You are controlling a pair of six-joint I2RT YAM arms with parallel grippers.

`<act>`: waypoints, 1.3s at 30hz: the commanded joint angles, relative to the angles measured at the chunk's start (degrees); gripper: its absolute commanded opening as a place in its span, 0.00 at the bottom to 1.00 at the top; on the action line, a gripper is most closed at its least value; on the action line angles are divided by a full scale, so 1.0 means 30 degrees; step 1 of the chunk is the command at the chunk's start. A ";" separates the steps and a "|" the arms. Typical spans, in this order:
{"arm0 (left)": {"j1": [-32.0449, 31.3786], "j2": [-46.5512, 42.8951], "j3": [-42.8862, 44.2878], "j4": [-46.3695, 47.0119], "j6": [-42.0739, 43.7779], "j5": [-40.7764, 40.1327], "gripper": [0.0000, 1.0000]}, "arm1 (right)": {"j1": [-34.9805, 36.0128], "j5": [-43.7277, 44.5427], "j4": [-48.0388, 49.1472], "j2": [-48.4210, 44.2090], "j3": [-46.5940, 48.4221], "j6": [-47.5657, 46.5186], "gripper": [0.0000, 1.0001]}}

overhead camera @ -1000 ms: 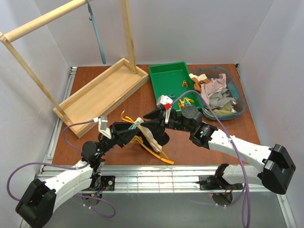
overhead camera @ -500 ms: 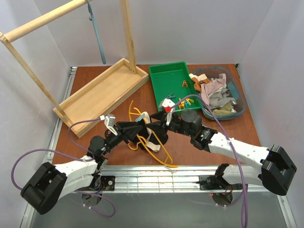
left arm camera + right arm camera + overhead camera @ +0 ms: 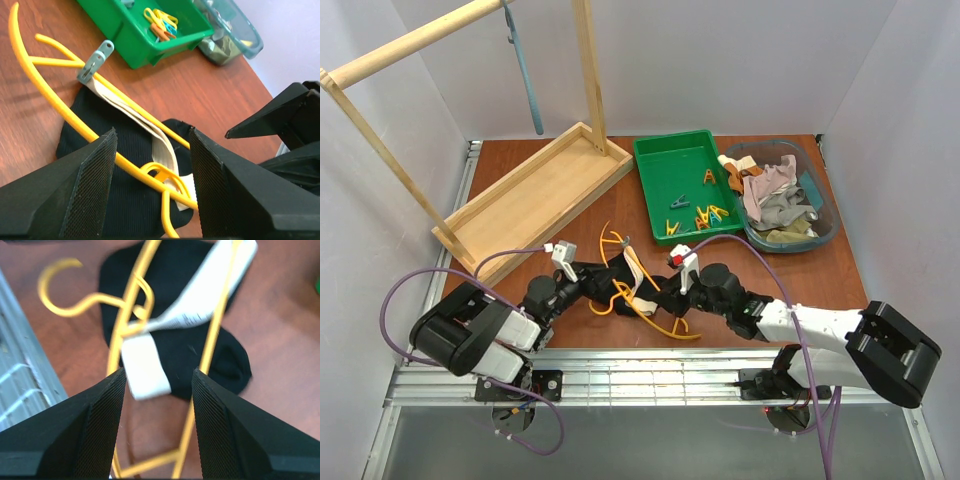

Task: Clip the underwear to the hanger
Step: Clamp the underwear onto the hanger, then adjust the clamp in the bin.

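Note:
The yellow hanger (image 3: 665, 325) lies flat on the table near its front edge, with the black underwear (image 3: 642, 290) under it. A grey-blue peg (image 3: 95, 61) pins the cream waistband to the hanger (image 3: 55, 61). My left gripper (image 3: 610, 285) is open and low at the hanger's left; in its wrist view the gripper (image 3: 152, 137) has the hanger's neck and the underwear (image 3: 120, 200) between its fingers without touching. My right gripper (image 3: 665, 297) is open at the right; in its wrist view the gripper (image 3: 157, 374) points at the hanger (image 3: 215, 330) and the underwear (image 3: 180, 270).
A green tray (image 3: 650, 150) with several coloured pegs (image 3: 705, 215) stands behind. A clear bin (image 3: 820, 230) of clothes is at the back right. A wooden rack (image 3: 535, 190) at the back left carries a grey-blue hanger (image 3: 525, 80).
Both grippers held the hanger with the underwear above the table. Now the hanger lies flat, both grippers are open off it, and the right arm has drawn back lower toward the near edge.

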 commanded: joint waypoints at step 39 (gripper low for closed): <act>0.1480 -0.9570 0.4616 -1.4398 0.3346 -0.4573 0.53 | -0.9753 0.3796 -0.8703 1.8044 2.2554 -0.1232 0.48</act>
